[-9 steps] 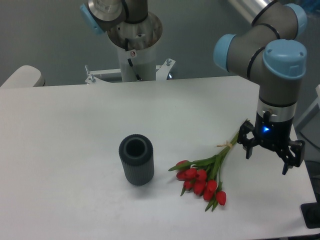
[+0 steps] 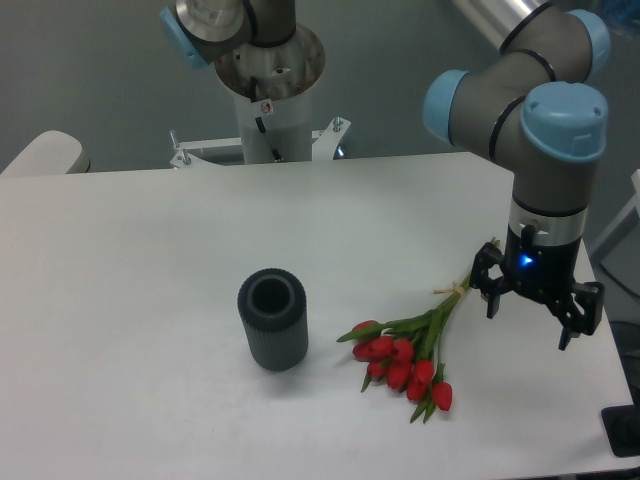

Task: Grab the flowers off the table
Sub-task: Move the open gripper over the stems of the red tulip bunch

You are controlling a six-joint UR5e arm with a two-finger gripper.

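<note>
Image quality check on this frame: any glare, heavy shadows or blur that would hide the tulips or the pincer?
Fixed camera view: lighting is soft and even, no glare on the white table; only a faint shadow beside the dark ribbed vase. The red tulips read clearly, slightly soft. The open pincer is dark against the table, its fingers distinct, with a small blue light glowing above.

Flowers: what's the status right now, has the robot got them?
End effector open, empty, beside stem ends. Flowers flat on table, not gripped. Vase stands apart, not blocking.
</note>
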